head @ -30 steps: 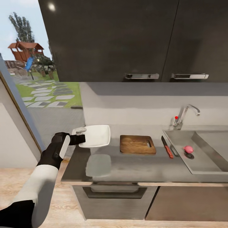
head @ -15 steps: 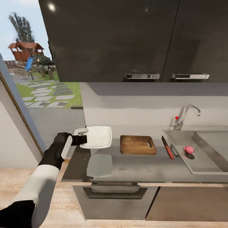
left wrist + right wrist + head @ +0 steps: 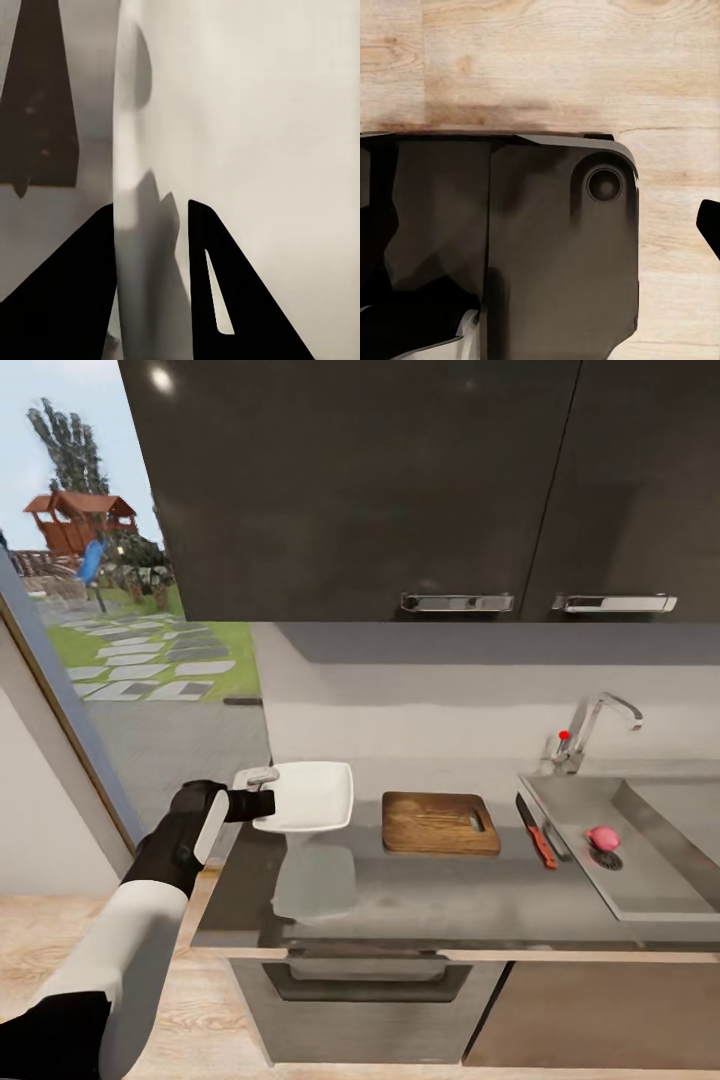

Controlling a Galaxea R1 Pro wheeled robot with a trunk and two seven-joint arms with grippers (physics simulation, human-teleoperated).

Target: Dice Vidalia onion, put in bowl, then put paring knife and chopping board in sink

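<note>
Little has moved: left fingers (image 3: 97,285) still pinch the bowl's (image 3: 305,796) rim.

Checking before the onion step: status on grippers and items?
Left gripper shut on bowl rim, bowl held above countertop. Right gripper: can't tell. Onion in sink; knife beside board. Nothing in the way.

Two dark upper cabinets (image 3: 400,480) with chrome bar handles (image 3: 457,602) are seen across the top of the head view, above a pale grey back wall (image 3: 420,700). A light wooden plank floor (image 3: 30,950) is shown at the lower left. At the upper left, a large window (image 3: 110,590) is filled with daylight, through which a lawn, stepping stones and a red-roofed playhouse (image 3: 80,520) are seen. Grey base cabinets (image 3: 590,1010) are set along the bottom.
</note>
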